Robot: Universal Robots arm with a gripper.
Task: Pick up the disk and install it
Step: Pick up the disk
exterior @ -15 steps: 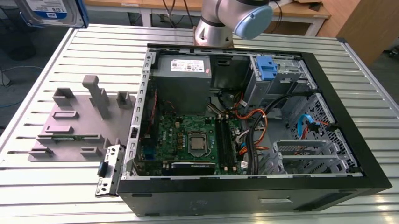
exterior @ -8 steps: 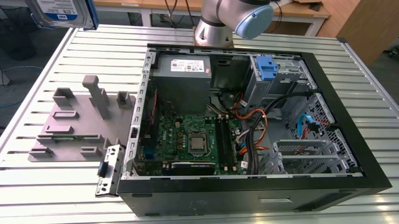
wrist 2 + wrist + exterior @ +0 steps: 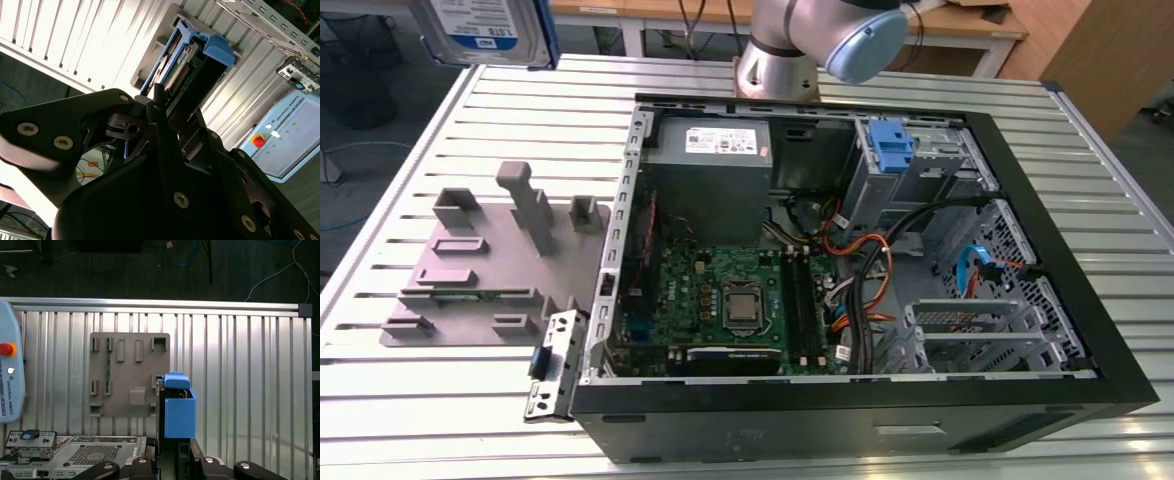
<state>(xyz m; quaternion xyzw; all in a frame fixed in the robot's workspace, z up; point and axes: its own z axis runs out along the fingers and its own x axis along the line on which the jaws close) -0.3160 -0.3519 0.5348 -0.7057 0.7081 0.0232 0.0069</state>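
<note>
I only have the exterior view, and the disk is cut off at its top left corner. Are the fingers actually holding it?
Observer: Yes. In the second wrist view the fingers are shut on the disk, clear of the slatted table.
Operator: What is beyond it?
Observer: In the first wrist view its blue carrier shows against the edge of the grey fixture plate on the table.
Operator: Which end leads?
Observer: The carrier's tab points away from the fingers.
</note>
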